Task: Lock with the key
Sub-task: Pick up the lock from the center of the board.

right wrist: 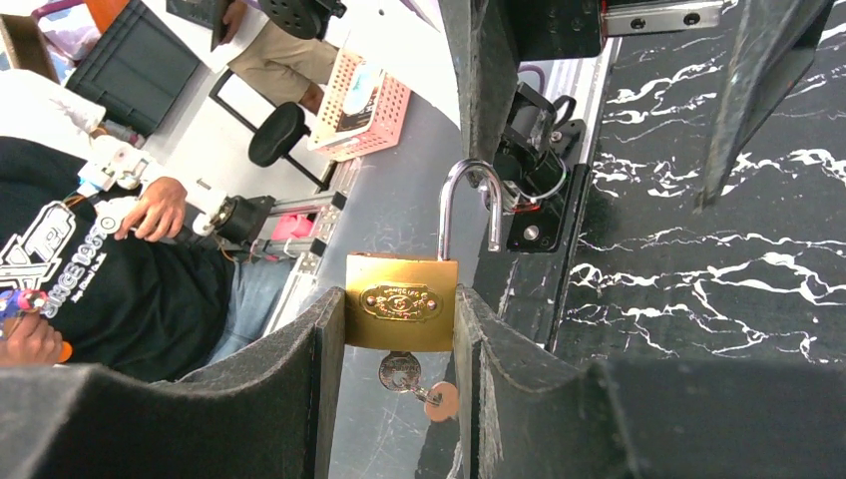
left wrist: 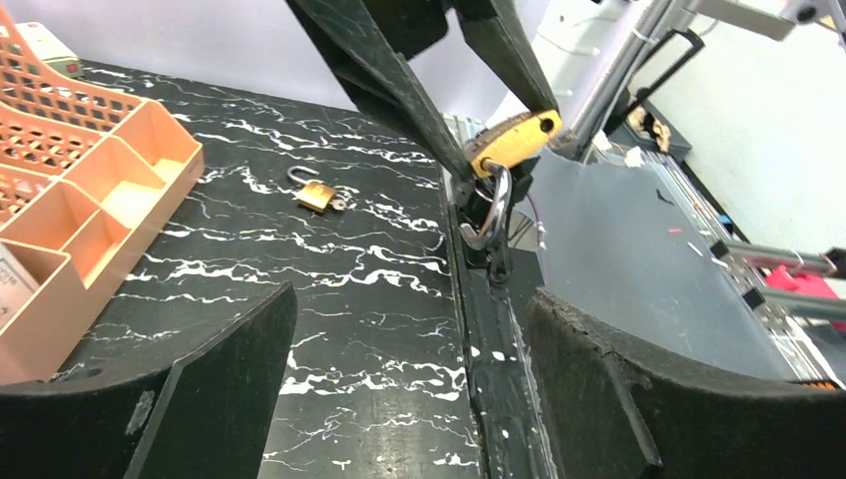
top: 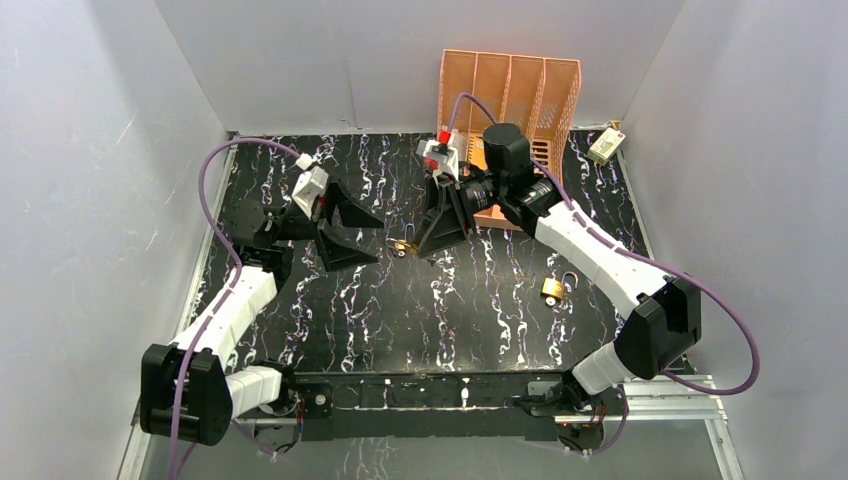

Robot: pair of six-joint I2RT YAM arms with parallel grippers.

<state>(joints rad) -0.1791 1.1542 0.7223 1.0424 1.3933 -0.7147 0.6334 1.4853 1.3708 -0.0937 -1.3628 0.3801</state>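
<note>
My right gripper (top: 425, 243) is shut on a brass padlock (right wrist: 401, 301) and holds it above the table by the sides of its body. The silver shackle (right wrist: 469, 205) stands open, one leg free of the body. A key (right wrist: 401, 371) sits in the keyhole, with a small round tag hanging from it. The padlock also shows in the left wrist view (left wrist: 514, 140) and the top view (top: 404, 246). My left gripper (top: 368, 238) is open and empty, its jaws wide apart, a short way left of the padlock and facing it.
A second brass padlock (top: 553, 289) lies on the black marbled table to the right; it also shows in the left wrist view (left wrist: 317, 194). An orange slotted organizer (top: 510, 90) stands at the back. A small white device (top: 606, 146) lies at the back right corner.
</note>
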